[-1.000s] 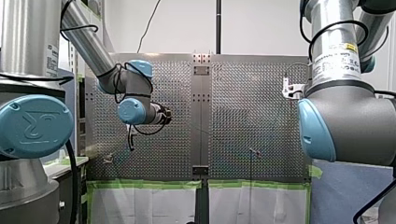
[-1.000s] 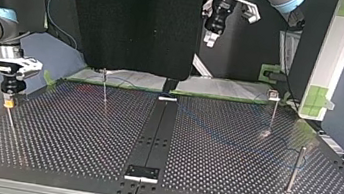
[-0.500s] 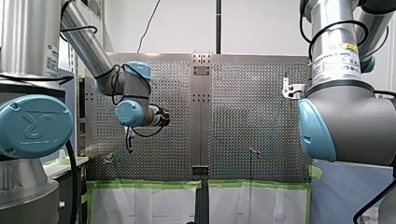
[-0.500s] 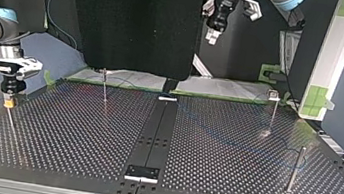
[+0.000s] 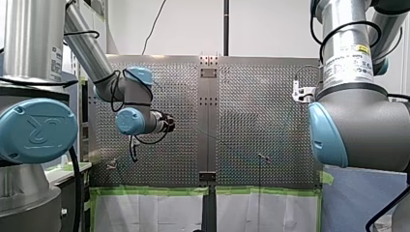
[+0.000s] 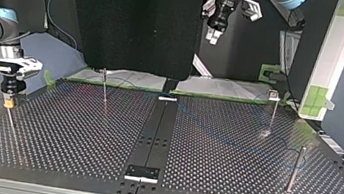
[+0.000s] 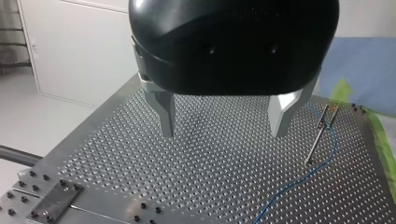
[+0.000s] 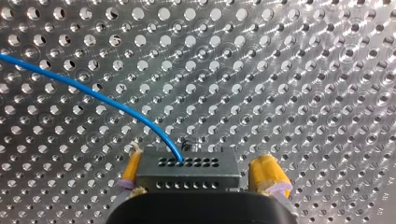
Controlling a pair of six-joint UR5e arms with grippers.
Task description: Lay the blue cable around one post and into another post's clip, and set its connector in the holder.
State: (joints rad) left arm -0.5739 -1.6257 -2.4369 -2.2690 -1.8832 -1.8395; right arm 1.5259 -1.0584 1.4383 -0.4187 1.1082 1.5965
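Note:
In the right wrist view the blue cable [image 8: 93, 95] runs over the perforated plate into a dark connector block [image 8: 189, 179]. That block sits between the yellow-padded fingers of my right gripper [image 8: 200, 163], which is open, with a small gap on one side. In the top view my right gripper [image 6: 8, 100] hangs low at the table's left edge. My left gripper [image 6: 213, 34] is high above the table's far side, open and empty [image 7: 224, 119]. Beside it in the left wrist view stands a post with a clip [image 7: 322, 133], with the cable [image 7: 299, 182] lying loose near its foot.
In the top view the clip post [image 6: 105, 85] stands at the far left, a thin post [image 6: 273, 110] at the far right, and a plain post [image 6: 296, 166] nearer on the right. A black strip [image 6: 155, 130] runs down the middle to a small block [image 6: 142, 172].
My left arm has swung a little toward the front view's left, and its gripper has shifted slightly in the top view. My right gripper has not moved.

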